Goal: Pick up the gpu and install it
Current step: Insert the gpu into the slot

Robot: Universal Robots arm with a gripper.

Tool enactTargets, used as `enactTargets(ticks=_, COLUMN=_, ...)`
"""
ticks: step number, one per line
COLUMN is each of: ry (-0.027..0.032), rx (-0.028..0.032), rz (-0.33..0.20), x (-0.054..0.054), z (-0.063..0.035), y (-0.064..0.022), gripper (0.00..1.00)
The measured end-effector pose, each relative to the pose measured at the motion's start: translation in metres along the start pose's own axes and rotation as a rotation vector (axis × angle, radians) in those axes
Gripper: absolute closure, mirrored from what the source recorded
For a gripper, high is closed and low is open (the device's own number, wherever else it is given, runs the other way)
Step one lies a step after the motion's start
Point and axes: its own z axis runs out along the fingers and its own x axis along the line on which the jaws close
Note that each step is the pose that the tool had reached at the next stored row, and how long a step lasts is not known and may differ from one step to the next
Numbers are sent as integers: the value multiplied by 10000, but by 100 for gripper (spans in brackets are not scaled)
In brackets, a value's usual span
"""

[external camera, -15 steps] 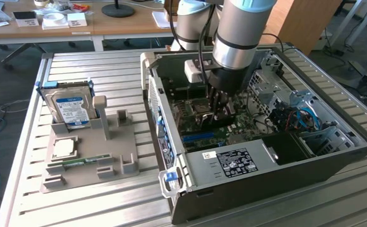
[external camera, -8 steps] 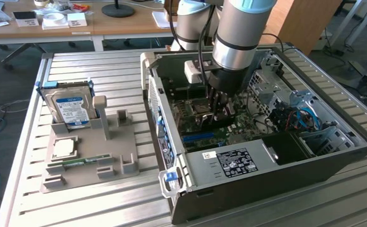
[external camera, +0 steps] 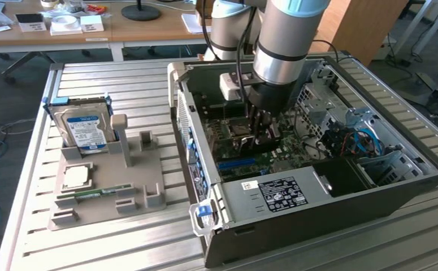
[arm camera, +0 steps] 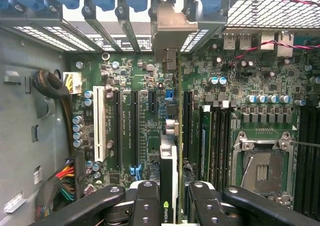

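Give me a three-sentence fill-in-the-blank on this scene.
The gripper, inside the computer case, is shut on the ____. The hard drive standing in the gray holder carries a ____ label. Among the motherboard's black slots, one long slot is ____.
Missing: gpu; blue; white.

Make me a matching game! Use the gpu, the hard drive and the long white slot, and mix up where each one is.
Things:
1. gpu
2. hard drive
3. white slot

Places:
A. standing in the grey holder
B. built into the green board, nothing in it
C. held between the fingers

Pairs: 1-C, 2-A, 3-B
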Motion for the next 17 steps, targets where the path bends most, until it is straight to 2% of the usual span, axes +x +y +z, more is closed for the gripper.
enactTargets(ticks=10, ry=-1, rx=2, rz=-2, x=8, z=0, y=16, gripper=73)
enactTargets(ticks=17, ry=0, rx=16, rz=-3, x=10, z=0, y=60, gripper=73)
